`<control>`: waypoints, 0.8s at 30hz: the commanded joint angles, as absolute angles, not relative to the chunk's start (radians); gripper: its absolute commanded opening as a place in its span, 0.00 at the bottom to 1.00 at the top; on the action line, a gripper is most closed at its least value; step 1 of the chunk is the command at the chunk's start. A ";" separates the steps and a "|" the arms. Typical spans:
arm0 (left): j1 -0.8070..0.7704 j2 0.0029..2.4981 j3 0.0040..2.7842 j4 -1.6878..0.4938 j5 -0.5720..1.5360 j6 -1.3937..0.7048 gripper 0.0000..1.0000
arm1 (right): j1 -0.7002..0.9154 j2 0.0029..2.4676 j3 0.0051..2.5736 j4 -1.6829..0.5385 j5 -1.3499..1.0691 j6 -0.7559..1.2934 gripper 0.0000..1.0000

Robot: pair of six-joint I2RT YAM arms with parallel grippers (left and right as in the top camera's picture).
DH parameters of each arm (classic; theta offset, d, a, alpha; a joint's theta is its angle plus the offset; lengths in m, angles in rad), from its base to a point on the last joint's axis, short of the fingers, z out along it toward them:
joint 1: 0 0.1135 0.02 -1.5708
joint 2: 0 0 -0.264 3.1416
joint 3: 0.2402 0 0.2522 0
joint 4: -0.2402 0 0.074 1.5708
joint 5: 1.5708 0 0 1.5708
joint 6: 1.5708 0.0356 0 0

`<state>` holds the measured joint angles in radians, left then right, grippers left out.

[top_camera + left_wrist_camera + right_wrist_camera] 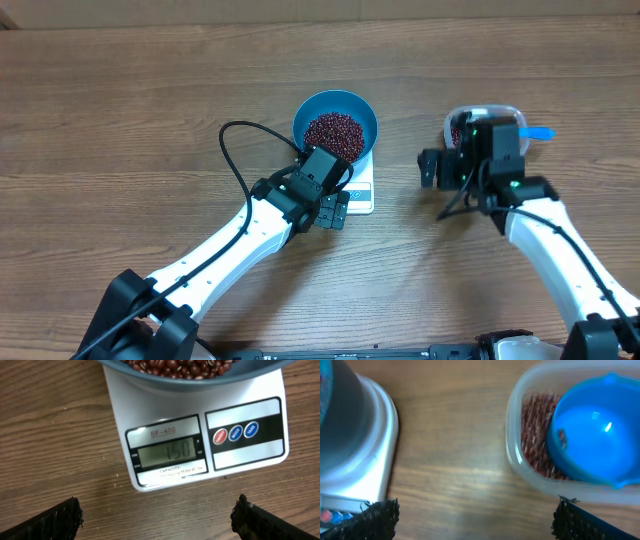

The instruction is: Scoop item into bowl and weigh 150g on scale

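The blue bowl (pixel 310 110) stands on the white scale (pixel 362 192) and holds a heap of red-brown beans (pixel 334 132). In the left wrist view the scale (pixel 170 410) shows 150 on its display, with the bowl (pixel 200 381) and its beans (pixel 180 366) at the top edge. My left gripper (pixel 333 210) hovers over the table just in front of the scale, open and empty (pixel 157 517). My right gripper (pixel 445 165) hangs open and empty (pixel 475 520) over bare wood between the scale (pixel 375 460) and the tub.
A clear plastic tub (pixel 455 122) at the right holds more beans (pixel 535 435) and a blue handled scoop (pixel 595 440), whose handle (pixel 540 132) sticks out to the right. Bare wooden table lies all around.
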<state>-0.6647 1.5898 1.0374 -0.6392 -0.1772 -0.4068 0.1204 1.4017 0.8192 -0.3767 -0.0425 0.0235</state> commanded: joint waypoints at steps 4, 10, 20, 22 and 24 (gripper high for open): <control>-0.661 1.593 1.045 -0.638 -0.191 -0.419 1.00 | 0.125 1.356 0.691 -0.220 -0.044 0.027 1.00; -0.661 1.593 1.045 -0.638 -0.191 -0.419 0.99 | 0.125 1.303 0.577 -0.120 -0.054 0.027 1.00; -0.661 1.593 1.045 -0.638 -0.191 -0.419 0.99 | 0.124 1.164 0.400 0.032 -0.055 0.027 1.00; -0.661 1.593 1.045 -0.638 -0.191 -0.419 1.00 | 0.124 1.132 0.350 0.070 -0.054 0.027 1.00; -0.661 1.593 1.045 -0.638 -0.191 -0.419 1.00 | 0.124 1.109 0.323 0.091 -0.054 0.027 1.00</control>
<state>-0.6651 1.5898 1.0374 -0.6388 -0.1772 -0.4122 0.1204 1.1542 0.3740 0.0601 -0.0479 0.0235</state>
